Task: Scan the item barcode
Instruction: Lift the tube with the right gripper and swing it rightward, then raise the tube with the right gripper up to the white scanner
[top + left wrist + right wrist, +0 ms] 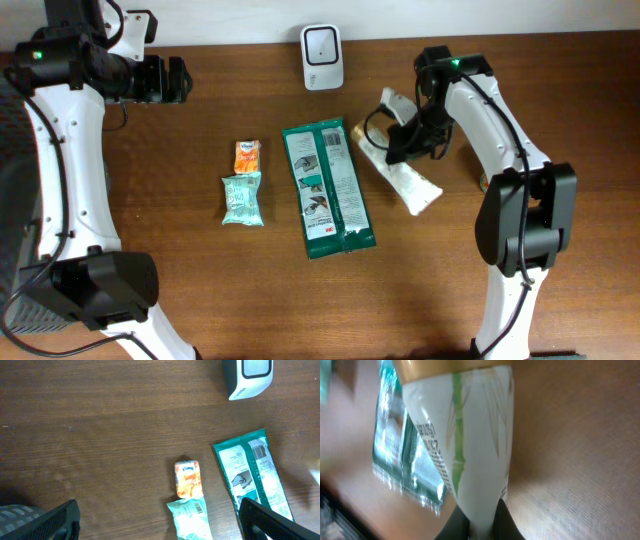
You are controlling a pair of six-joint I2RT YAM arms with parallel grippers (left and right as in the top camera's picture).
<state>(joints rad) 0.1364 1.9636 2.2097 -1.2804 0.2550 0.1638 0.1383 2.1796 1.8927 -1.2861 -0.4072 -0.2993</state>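
Note:
A white packet [408, 178] printed with green bamboo lies at the right of the table, and my right gripper [406, 146] is shut on its middle. In the right wrist view the packet [470, 435] fills the frame, pinched at its middle between my black fingers [507, 522]; small print runs down its left edge. The white barcode scanner [322, 56] stands at the back centre, also showing as the scanner [247, 377] in the left wrist view. My left gripper [178, 80] hangs open at the back left over bare wood, nothing between its fingers [265, 520].
A long green packet [328, 187] lies mid-table, with a small orange packet [248, 157] and a small teal packet [242, 198] to its left. The left wrist view shows the same orange packet [189, 479], teal packet [192, 517] and green packet [252, 475].

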